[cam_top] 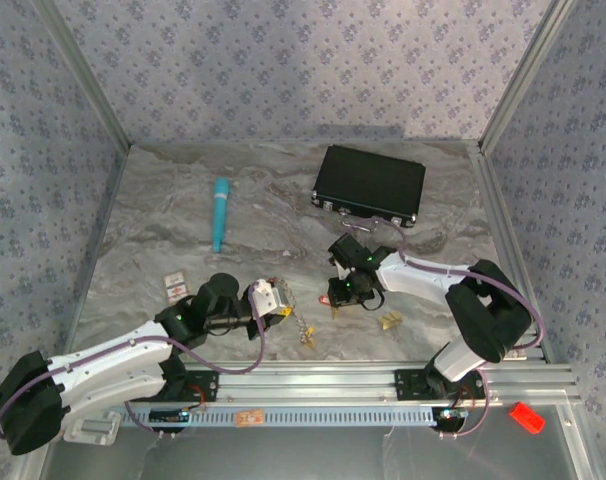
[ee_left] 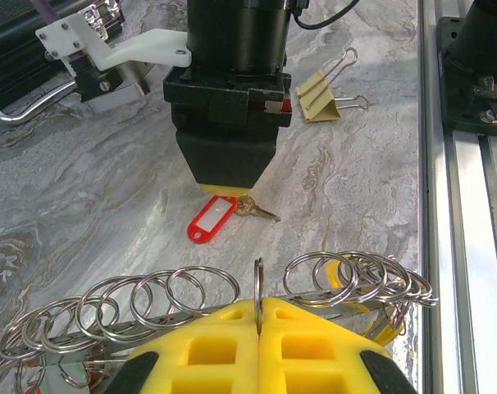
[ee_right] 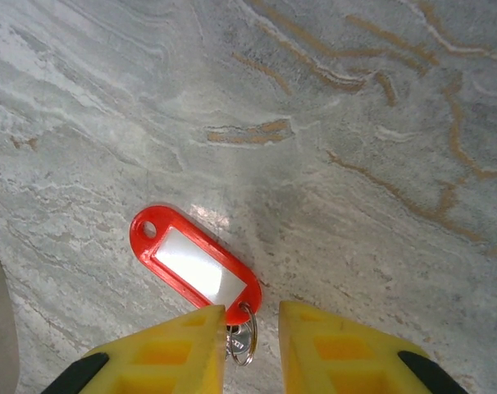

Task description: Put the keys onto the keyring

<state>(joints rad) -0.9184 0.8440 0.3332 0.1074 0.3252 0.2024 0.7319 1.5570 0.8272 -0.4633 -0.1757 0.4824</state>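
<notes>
Near the middle of the marbled table (cam_top: 163, 230), the right gripper (ee_right: 253, 313) points straight down over a key with a red tag (ee_right: 195, 267) that lies flat on the surface. Its yellow fingers stand apart, one on either side of the key's metal head and little split ring, and one finger just touches the end of the tag. That pose suits a pinch on the metal part, leaving the tag free to hang. Just beside it, the left gripper (ee_left: 259, 310) has its fingers pressed together on the keyring (ee_left: 259, 275). They clamp a thin strand edge-on, so the loop, strung with many small silvery rings, spreads out to either side of them. Held low like this, it seems to be offered as a steady target for threading. The step in hand looks like the pickup of the red-tagged key. A whitish, red-marked flat pack or card lies well apart to the left, while a binder clip (ee_left: 326, 90), black case (cam_top: 371, 185) and teal tube (cam_top: 220, 213) sit out of the way.
</notes>
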